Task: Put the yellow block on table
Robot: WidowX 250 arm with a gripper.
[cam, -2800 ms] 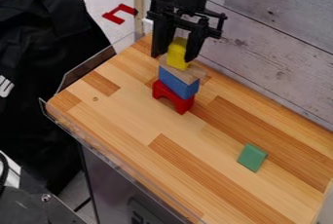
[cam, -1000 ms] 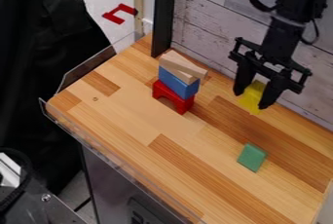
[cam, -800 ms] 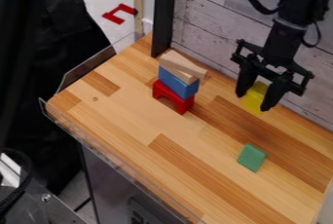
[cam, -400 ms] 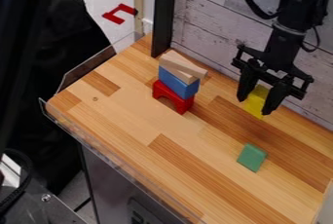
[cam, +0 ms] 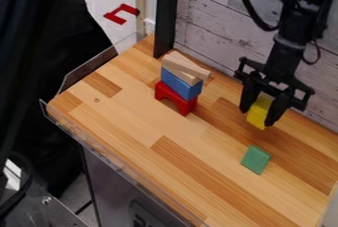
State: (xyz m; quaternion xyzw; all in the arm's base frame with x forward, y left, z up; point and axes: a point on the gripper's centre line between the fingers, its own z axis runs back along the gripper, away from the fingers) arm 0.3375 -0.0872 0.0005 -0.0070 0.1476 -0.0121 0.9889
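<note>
The claw (cam: 257, 117) has the yellow block (cam: 259, 113) gripped between its fingers, at the far right of the surface (cam: 129, 117), beyond the green block (cam: 255, 159). To set it down well, ease straight down until its base meets the wood—level, not on an edge—then open gently and lift clear without dragging it. The fingers cover parts of the block's sides, and whether its underside touches yet is hard to tell—any gap is hidden.
</note>
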